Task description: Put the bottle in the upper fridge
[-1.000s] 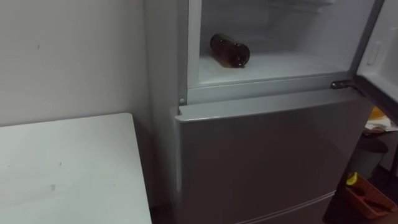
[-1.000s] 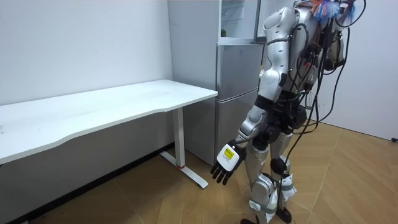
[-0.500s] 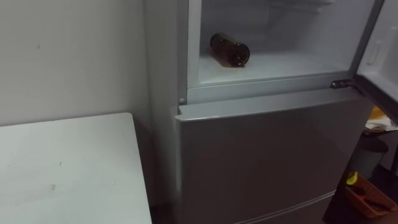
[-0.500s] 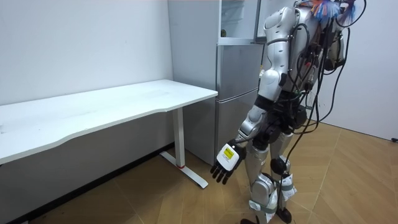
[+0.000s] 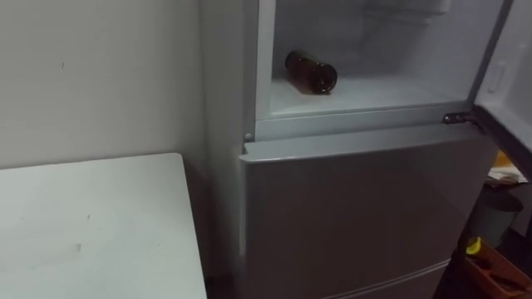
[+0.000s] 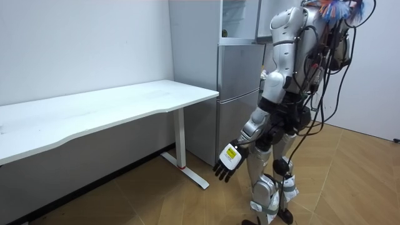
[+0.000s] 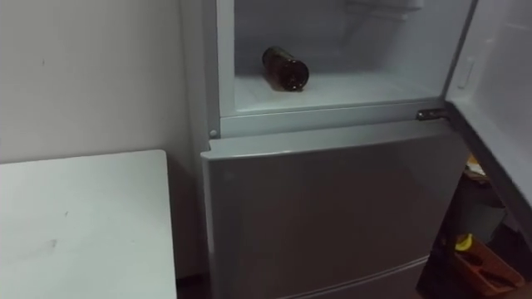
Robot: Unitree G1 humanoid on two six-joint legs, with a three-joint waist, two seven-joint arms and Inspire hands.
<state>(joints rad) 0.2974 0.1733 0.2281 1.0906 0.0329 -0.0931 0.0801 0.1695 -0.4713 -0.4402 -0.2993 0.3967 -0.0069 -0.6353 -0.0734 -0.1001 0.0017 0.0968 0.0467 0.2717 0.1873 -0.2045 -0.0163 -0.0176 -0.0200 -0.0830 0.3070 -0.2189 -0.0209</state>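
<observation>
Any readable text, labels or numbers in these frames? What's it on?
Nothing legible enough to quote.
Tag on the back of the left hand: print too small to read.
On the bottle lying in the upper fridge: no label can be made out.

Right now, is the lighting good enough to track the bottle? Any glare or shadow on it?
Left eye view: dim, but the dark bottle stands out on the fridge's pale shelf; no strong glare on it, only a soft sheen on the lower door. Room view: evenly lit, the left hand hangs open with no hard shadow.
</observation>
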